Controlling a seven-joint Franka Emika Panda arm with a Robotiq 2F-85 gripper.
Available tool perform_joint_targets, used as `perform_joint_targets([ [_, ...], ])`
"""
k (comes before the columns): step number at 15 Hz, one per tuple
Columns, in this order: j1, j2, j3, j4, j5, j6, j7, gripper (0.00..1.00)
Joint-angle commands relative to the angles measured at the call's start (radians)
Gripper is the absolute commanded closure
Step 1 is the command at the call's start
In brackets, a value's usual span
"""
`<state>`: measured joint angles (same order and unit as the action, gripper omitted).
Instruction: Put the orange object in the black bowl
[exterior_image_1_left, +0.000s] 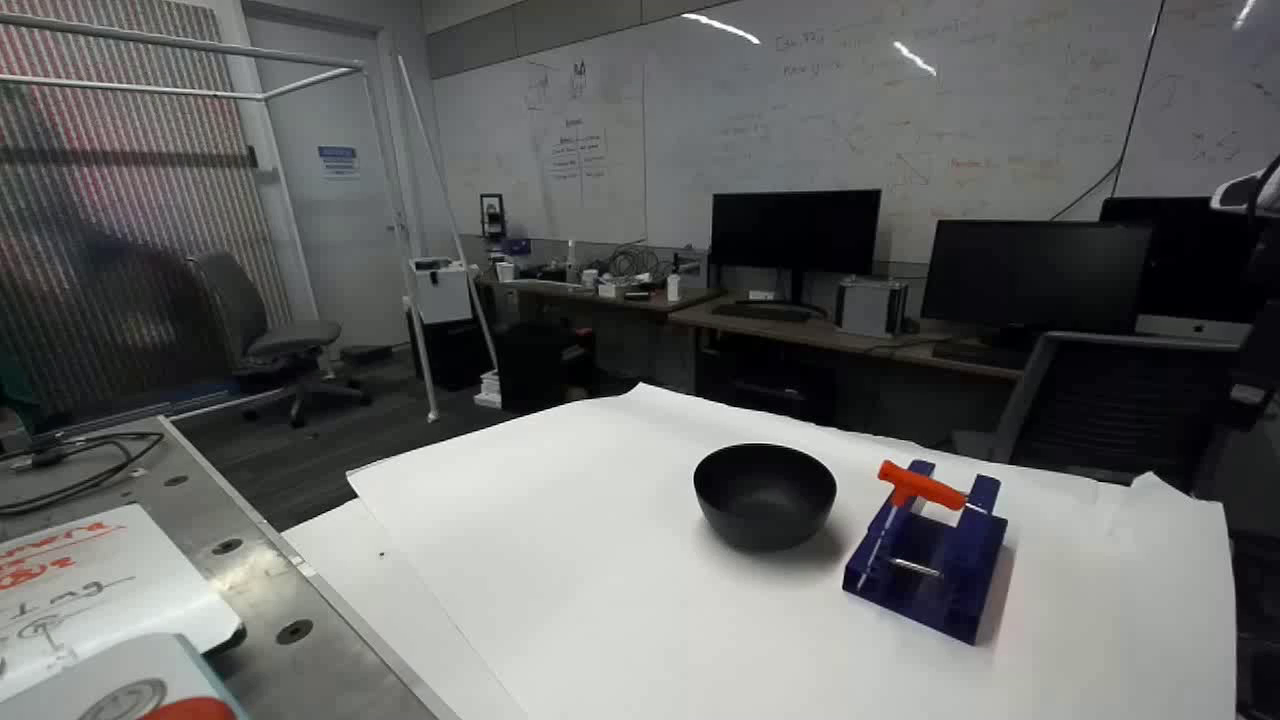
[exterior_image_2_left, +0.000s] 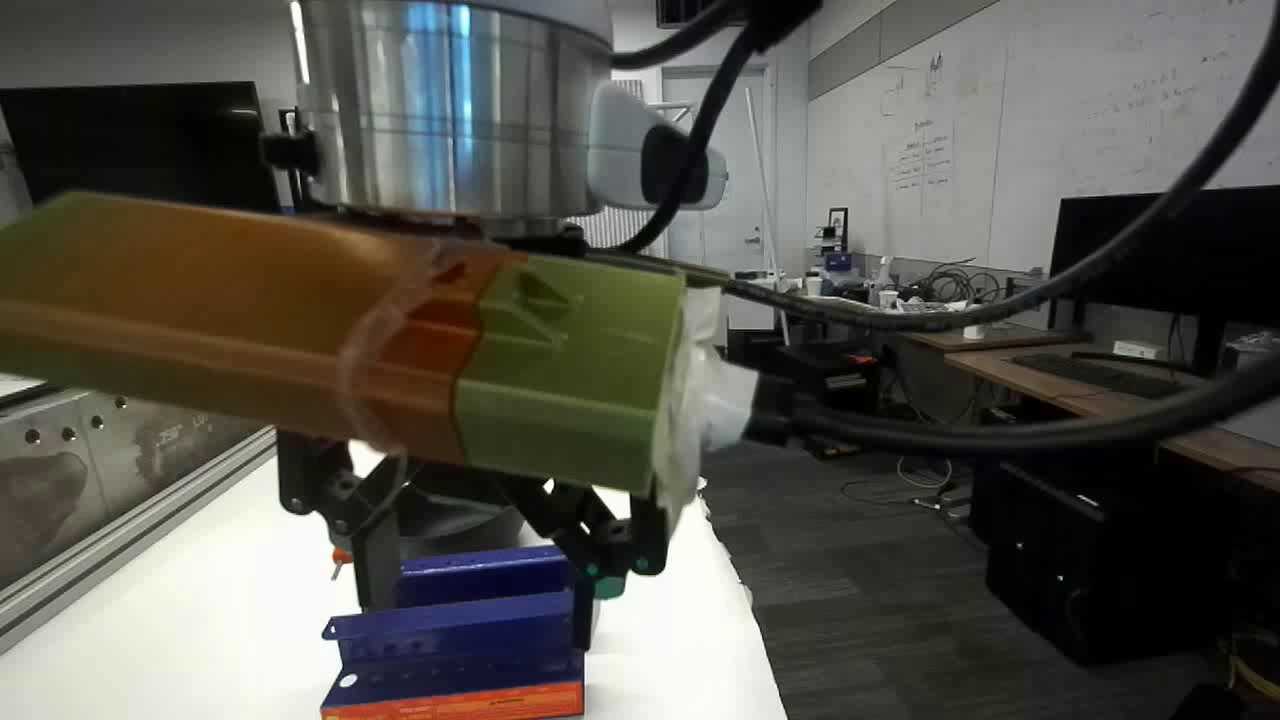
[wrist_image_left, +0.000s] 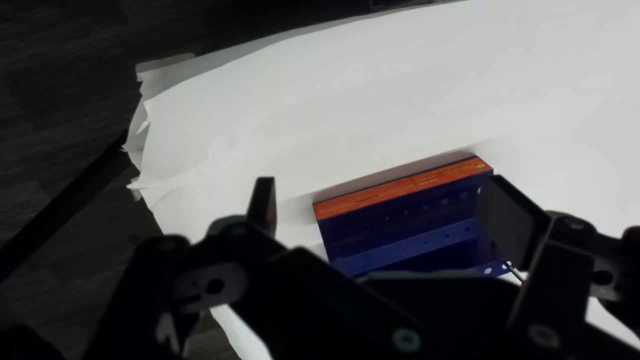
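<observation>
Black two-fingered gripper: jaws are gaping | orange stick-like handle is resting on blocky blue holder | round black bowl alongside

In an exterior view, the shiny silver metal cylindrical wrist stands upright above the black two-fingered gripper, which points downward, its jointed black fingers spread wide apart. In the wrist view, the flat dark pads face each other across a broad gap.
</observation>
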<state>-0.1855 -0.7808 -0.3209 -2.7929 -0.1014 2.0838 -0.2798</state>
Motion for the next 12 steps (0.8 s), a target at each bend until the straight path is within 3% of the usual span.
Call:
perform_joint_targets([
  [1, -0.01, 0.002, 0.01, 0.002, 0.009, -0.002, -0.007, 0.0],
  [6, -0.01, 0.002, 0.01, 0.004, 0.009, -0.002, -0.007, 0.0],
  [8, 0.018, 0.032, 0.019, 0.004, 0.035, 0.049, 0.007, 0.0],
  [12, 0.098, 0.109, 0.107, 0.005, 0.11, 0.217, 0.089, 0.0],
])
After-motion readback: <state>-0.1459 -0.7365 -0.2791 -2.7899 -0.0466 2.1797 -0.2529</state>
